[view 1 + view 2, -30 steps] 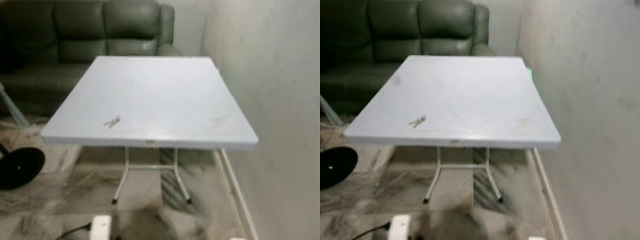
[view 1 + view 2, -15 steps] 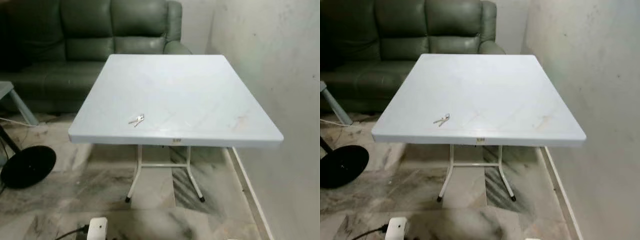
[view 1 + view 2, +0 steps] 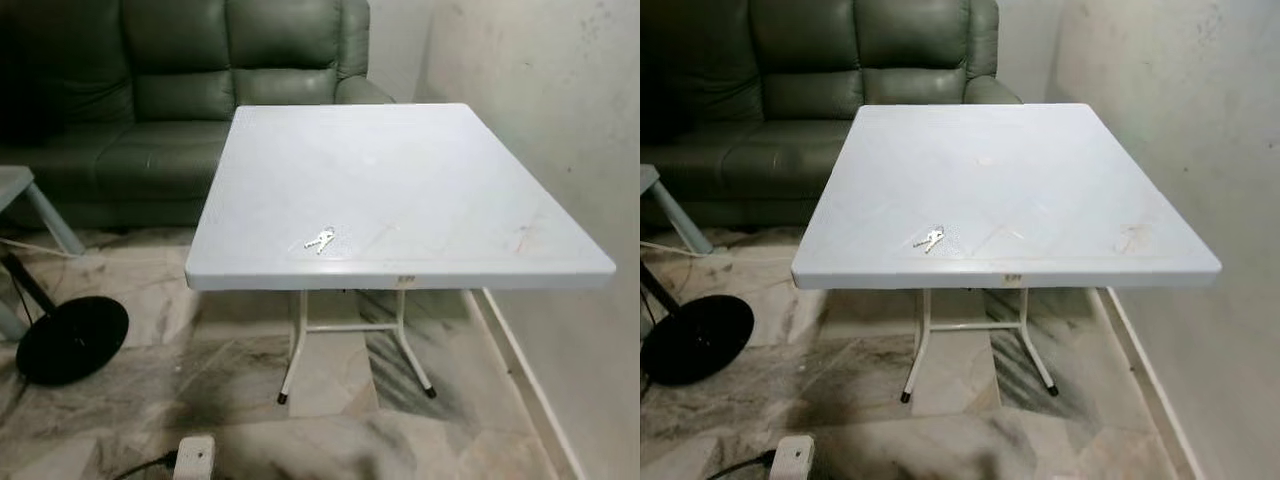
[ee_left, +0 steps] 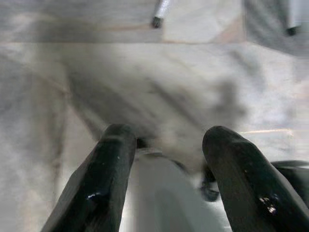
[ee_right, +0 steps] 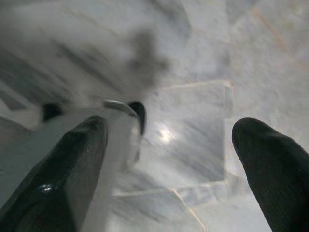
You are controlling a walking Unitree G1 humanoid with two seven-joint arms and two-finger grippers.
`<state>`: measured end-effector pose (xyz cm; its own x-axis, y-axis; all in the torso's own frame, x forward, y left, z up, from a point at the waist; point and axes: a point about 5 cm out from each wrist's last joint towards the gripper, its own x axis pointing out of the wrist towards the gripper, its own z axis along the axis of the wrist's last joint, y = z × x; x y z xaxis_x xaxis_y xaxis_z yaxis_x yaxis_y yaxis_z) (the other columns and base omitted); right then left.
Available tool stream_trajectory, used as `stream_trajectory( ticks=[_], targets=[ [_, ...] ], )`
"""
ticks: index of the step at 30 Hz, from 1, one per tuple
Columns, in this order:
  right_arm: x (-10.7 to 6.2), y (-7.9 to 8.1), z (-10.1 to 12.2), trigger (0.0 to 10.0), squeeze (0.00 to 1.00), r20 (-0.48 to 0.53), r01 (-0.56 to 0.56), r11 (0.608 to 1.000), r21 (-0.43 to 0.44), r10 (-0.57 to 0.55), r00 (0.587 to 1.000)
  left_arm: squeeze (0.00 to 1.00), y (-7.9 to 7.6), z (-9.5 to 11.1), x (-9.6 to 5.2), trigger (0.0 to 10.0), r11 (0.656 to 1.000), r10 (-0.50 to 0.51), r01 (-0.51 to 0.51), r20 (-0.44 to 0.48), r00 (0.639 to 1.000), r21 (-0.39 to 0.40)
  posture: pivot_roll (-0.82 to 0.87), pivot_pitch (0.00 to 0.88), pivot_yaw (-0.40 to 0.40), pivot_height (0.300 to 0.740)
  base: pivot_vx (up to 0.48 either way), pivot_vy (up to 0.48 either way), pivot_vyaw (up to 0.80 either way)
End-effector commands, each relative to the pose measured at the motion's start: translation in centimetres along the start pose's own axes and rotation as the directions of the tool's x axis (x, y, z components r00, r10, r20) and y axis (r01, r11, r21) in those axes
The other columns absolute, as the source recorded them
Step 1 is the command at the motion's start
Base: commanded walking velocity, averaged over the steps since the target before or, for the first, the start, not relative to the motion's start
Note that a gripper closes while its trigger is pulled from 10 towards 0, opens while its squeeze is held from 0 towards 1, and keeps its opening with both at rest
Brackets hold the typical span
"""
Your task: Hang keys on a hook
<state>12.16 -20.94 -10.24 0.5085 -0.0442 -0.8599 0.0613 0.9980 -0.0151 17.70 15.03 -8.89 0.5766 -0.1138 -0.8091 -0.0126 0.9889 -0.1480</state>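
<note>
Through the left eye we are looking down at a white square bench (image 3: 400,180) standing beside a pale wall (image 3: 540,120). The keys (image 3: 319,240) are lying flat on the bench near its front edge, left of the middle. A dark green sofa (image 3: 180,90) is sitting behind the bench, and a black round base (image 3: 72,338) is resting on the marble floor (image 3: 200,400) to the left.

Through the right eye we are seeing the same keys (image 3: 929,238) and a white part of our own left arm low in the view.

Along the left wrist, our left gripper (image 4: 166,181) is hanging over the floor with its 2 fingers apart, holding nothing.

Along the right wrist, our right gripper (image 5: 174,174) is hanging likewise, fingers spread wide and empty.
</note>
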Motion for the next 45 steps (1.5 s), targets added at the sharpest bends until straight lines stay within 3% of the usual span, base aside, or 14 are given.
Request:
stream_trajectory(
  ticks=[1, 6, 36, 41, 45],
  targets=[
    [0.2, 0.5, 0.5, 10.0, 0.00, 0.021, -0.011, 1.000, 0.017, 0.011, 1.000, 0.00, 1.3, -0.3, -0.3, 10.0, 0.999, 0.033, -0.033, -0.010, 0.999, 0.006, 0.02, 0.056, -0.022, 0.740, 0.000, 0.476, 0.00],
    [0.2, 0.6, 0.5, 10.0, 0.00, 0.020, -0.013, 1.000, 0.018, 0.013, 1.000, 0.00, 1.3, -0.2, -0.3, 10.0, 0.999, 0.036, -0.036, -0.008, 0.999, 0.005, 0.03, 0.059, -0.022, 0.740, 0.000, 0.430, 0.00],
    [0.3, 0.8, 1.4, 10.0, 0.00, 0.058, -0.016, 1.000, 0.009, 0.015, 0.998, 0.00, 1.0, 0.3, -0.2, 10.0, 0.999, 0.015, -0.016, 0.011, 1.000, 0.036, 0.03, 0.057, -0.018, 0.740, 0.000, 0.000, 0.00],
    [0.5, 0.9, 3.6, 10.0, 0.00, 0.165, -0.030, 0.999, 0.021, 0.026, 0.986, 0.00, -1.0, 3.0, 0.4, 10.0, 0.997, -0.067, 0.063, 0.126, 0.990, 0.038, 0.03, 0.059, -0.018, 0.740, 0.000, 0.000, 0.00],
    [0.6, 1.2, 6.6, 10.0, 0.00, 0.308, -0.067, 0.997, 0.031, 0.054, 0.950, 0.00, -1.9, 6.8, 0.5, 10.0, 0.993, -0.095, 0.112, 0.291, 0.952, -0.042, 0.02, 0.065, -0.016, 0.740, 0.000, 0.000, 0.00]
  ],
)
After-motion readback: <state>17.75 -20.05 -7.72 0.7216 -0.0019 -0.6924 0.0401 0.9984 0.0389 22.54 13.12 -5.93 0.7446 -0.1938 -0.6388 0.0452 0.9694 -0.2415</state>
